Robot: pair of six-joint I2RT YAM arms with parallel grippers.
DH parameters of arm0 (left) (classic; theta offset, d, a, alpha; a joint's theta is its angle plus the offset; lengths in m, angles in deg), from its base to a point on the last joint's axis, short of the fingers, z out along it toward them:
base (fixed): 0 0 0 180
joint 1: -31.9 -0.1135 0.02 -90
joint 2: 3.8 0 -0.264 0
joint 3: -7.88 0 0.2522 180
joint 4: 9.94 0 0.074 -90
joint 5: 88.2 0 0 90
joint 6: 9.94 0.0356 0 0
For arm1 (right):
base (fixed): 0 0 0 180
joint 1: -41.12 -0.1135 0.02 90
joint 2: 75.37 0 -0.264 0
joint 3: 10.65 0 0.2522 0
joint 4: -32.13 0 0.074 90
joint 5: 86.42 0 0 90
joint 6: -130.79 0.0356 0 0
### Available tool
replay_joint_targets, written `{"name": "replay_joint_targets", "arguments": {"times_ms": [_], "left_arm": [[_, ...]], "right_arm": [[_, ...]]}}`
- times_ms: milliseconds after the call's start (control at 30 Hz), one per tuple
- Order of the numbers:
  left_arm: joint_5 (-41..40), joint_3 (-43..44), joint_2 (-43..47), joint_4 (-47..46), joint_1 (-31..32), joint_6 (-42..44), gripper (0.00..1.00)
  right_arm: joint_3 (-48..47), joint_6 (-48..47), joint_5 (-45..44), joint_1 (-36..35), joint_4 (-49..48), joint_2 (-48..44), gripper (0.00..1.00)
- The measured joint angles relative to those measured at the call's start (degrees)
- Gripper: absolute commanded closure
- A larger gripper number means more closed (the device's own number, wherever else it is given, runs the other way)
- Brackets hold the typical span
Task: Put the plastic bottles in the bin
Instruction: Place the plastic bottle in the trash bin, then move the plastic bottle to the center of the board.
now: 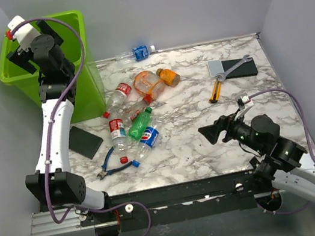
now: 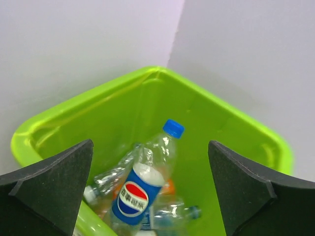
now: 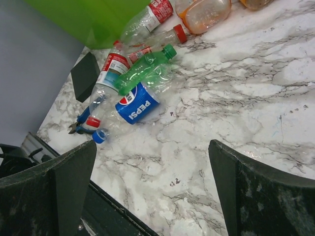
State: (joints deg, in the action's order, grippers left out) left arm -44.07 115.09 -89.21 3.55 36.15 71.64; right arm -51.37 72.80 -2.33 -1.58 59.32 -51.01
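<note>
My left gripper point(image 1: 18, 60) hangs open over the mouth of the lime-green bin point(image 1: 83, 58). In the left wrist view its fingers point(image 2: 59, 182) stand wide apart above the bin's inside point(image 2: 221, 113). There a blue-capped Pepsi bottle point(image 2: 145, 182) lies on several other bottles, touching neither finger. My right gripper point(image 1: 212, 134) is open and empty above the bare marble right of the bottle pile point(image 3: 152, 143). On the table lie a Pepsi bottle point(image 1: 146, 139) point(image 3: 138, 103), a green bottle point(image 1: 141, 122) point(image 3: 142, 71), red-labelled bottles point(image 1: 117, 134), orange bottles point(image 1: 148, 83) and a blue-labelled one point(image 1: 137, 53).
Blue-handled pliers point(image 1: 114, 167) lie by the front left bottles. A flat black pad point(image 1: 85, 141) lies at the bin's foot. At the back right are another black pad point(image 1: 240, 68), a wrench point(image 1: 244, 60) and an orange-handled tool point(image 1: 216, 90). Grey walls enclose the table.
</note>
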Motion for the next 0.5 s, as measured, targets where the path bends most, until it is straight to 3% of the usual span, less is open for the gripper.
{"name": "replay_joint_targets", "arguments": {"times_ms": [100,200,367,500], "left_arm": [[1.57,2.56,0.79,0.81,1.60,-0.33,0.01],[2.91,5.11,3.17,1.36,8.59,0.83,0.01],[6.84,4.04,8.59,1.86,27.43,4.44,0.01],[12.22,-0.90,12.59,4.66,34.40,5.44,0.01]], "right_arm": [[-1.03,-0.13,-0.61,0.00,0.39,1.29,0.00],[-2.64,-0.37,-1.84,0.00,0.96,2.86,0.00],[-6.03,-0.55,-4.46,0.00,1.70,7.30,0.00],[-9.11,-0.59,-5.86,0.00,2.56,12.33,0.00]]}}
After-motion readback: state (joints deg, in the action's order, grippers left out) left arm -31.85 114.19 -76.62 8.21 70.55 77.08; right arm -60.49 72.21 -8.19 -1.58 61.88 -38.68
